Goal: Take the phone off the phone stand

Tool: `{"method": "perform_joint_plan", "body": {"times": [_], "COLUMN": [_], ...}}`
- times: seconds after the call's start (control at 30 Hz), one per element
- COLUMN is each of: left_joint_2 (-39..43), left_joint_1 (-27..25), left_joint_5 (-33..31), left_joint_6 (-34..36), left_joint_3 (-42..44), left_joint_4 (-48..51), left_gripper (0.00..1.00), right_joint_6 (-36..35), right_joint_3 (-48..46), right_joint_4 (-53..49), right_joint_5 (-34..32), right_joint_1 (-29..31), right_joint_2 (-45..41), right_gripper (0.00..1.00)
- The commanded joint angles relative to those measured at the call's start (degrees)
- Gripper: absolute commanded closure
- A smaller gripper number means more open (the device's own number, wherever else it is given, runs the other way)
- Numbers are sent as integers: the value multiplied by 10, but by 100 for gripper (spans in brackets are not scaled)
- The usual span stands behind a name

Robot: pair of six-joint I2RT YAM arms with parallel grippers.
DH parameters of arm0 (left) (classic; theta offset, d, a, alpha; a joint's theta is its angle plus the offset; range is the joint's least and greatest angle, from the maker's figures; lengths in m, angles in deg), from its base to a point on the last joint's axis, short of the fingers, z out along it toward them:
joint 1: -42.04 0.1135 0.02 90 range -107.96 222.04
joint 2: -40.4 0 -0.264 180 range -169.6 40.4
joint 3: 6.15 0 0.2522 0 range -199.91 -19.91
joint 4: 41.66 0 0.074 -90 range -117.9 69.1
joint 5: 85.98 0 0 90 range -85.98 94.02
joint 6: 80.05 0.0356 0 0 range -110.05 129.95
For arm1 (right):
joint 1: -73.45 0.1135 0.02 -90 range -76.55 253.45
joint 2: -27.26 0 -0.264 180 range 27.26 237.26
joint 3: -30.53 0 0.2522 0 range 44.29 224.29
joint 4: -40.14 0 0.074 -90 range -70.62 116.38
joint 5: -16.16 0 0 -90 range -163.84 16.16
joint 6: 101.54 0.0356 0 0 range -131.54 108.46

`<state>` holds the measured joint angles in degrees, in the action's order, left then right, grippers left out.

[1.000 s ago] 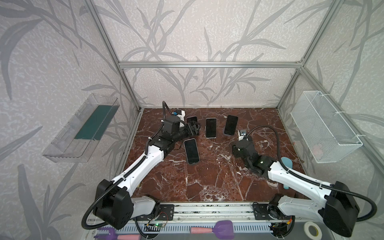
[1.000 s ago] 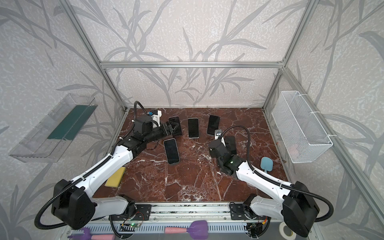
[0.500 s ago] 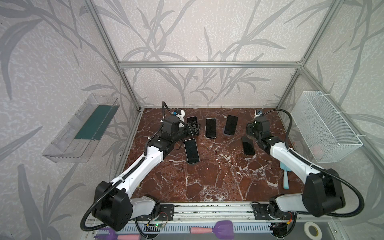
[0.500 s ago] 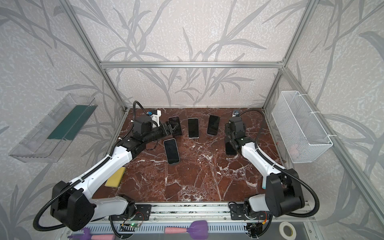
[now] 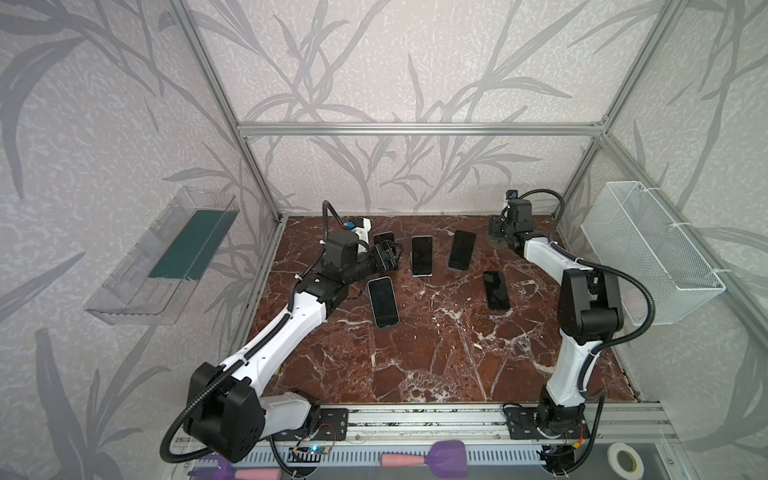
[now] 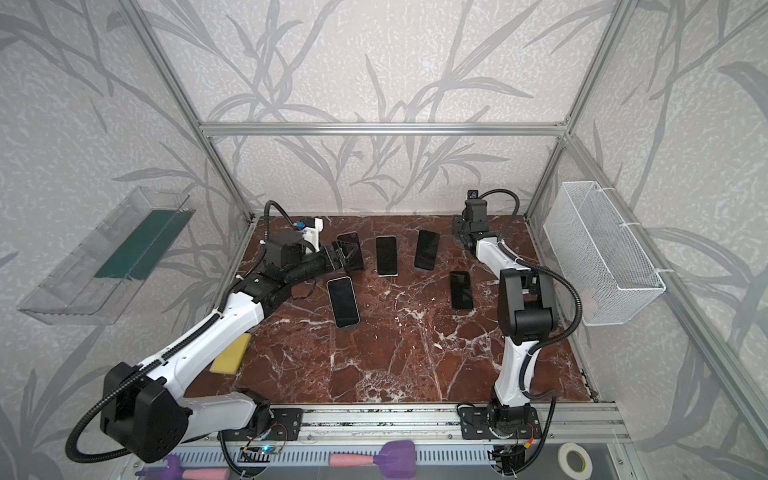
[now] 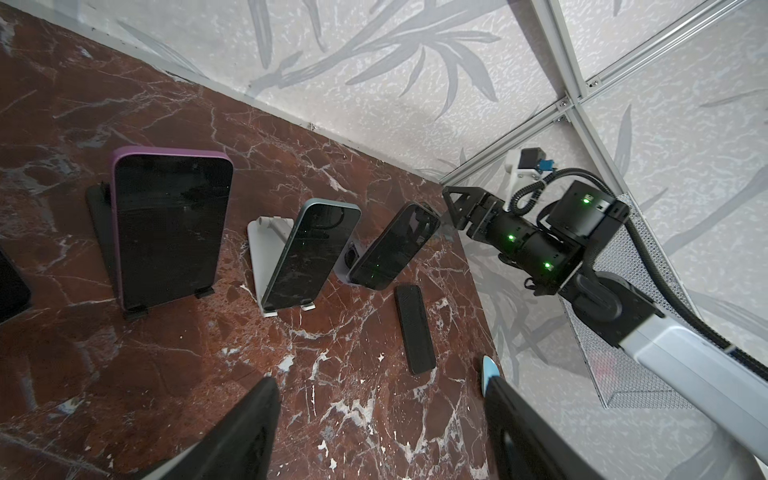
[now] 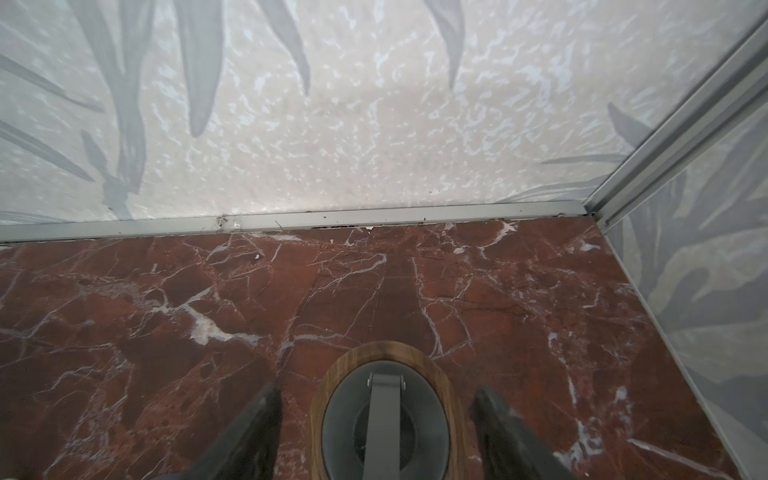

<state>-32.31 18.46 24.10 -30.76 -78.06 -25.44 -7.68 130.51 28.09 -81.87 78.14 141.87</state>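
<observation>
Marble table (image 5: 436, 353): right claw (image 8: 376, 392), just arrived, jaws parted astride bare phone stand (image 8: 386, 419); phone (image 5: 496, 290) lies flat behind it, apparently removed; left claw (image 7: 380, 388) parted too.

The left arm (image 5: 286, 332) reaches forward with its forearm low. The wrist runs nearly level behind the left end effector (image 5: 388, 258), whose fingers (image 7: 249, 428) stand apart. The right arm (image 5: 586, 299) rises to a sharply bent elbow, well behind and above the right end effector (image 5: 497, 232). That end effector is angled downward with its jaws parted.
</observation>
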Motion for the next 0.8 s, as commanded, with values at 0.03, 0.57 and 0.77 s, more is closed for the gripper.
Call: {"method": "perform_joint_plan", "body": {"times": [0.03, 0.57, 0.77], "left_joint_2": [13, 0, 1], "left_joint_1": [-2, -1, -1], "left_joint_5": [9, 11, 17], "left_joint_6": [9, 13, 9], "left_joint_3": [0, 1, 1], "left_joint_4": [-18, -22, -25], "left_gripper": [22, 22, 22], "right_joint_6": [-11, -39, -32], "right_joint_3": [71, 149, 151], "right_joint_4": [-45, -136, -153], "right_joint_5": [65, 149, 142], "right_joint_1": [-25, -17, -14], "right_joint_2": [41, 111, 117], "right_gripper": [34, 32, 22]}}
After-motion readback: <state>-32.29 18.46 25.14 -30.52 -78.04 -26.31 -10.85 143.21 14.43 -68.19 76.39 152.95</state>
